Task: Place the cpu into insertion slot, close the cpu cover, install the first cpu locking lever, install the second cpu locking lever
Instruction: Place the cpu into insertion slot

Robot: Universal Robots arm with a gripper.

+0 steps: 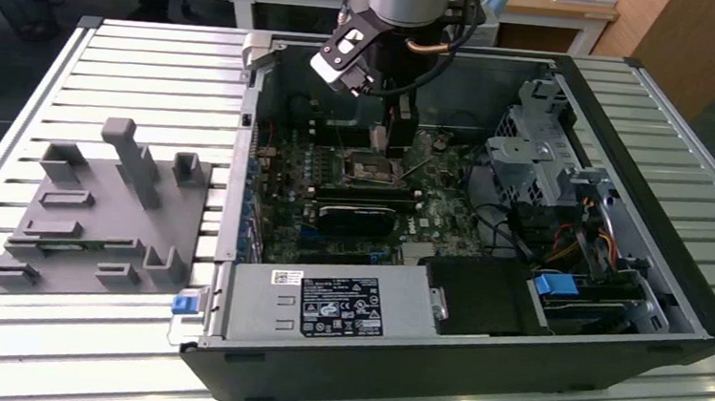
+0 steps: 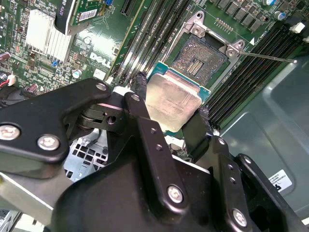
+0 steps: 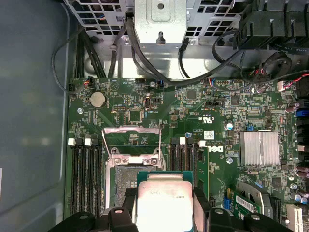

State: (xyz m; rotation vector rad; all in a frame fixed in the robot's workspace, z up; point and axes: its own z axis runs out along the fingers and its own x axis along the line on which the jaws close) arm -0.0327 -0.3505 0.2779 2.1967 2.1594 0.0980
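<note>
Up close in both wrist views, the gripper (image 2: 171,96) (image 3: 164,193) is clenched on the cpu (image 2: 175,104) (image 3: 163,205), w/ black fingers (image 2: 141,87) pinching two opposite edges. The chip's dull silver top faces up and whatever's stamped on it can't be read. The cpu is held flat over the motherboard (image 3: 203,104), right at the edge of the insertion slot (image 2: 200,55) (image 3: 124,176) and not seated, so the slot's contact field is bare.

The cpu cover (image 3: 133,141) is flipped open behind the slot. One locking lever (image 2: 270,57) sticks out loose across the memory slots (image 2: 241,84) (image 3: 87,169).

Further out on the board there's a finned silver heatsink (image 3: 259,147) (image 2: 46,36), a coin cell (image 3: 98,99), and white logo print + tiny part markings, too small to make out.

In the exterior view the arm reaches down into the open pc case (image 1: 674,316). Inside are the board, a metal drive cage (image 1: 533,157), cables, a blue tab (image 1: 558,285) and the psu (image 1: 324,303) at the front, w/ a black-and-white sticker on it, text too fine to read.

On the exterior view's left, a grey fixture tray (image 1: 100,228) w/ posts and slots sits on the slatted table (image 1: 101,56), apart from the case.
</note>
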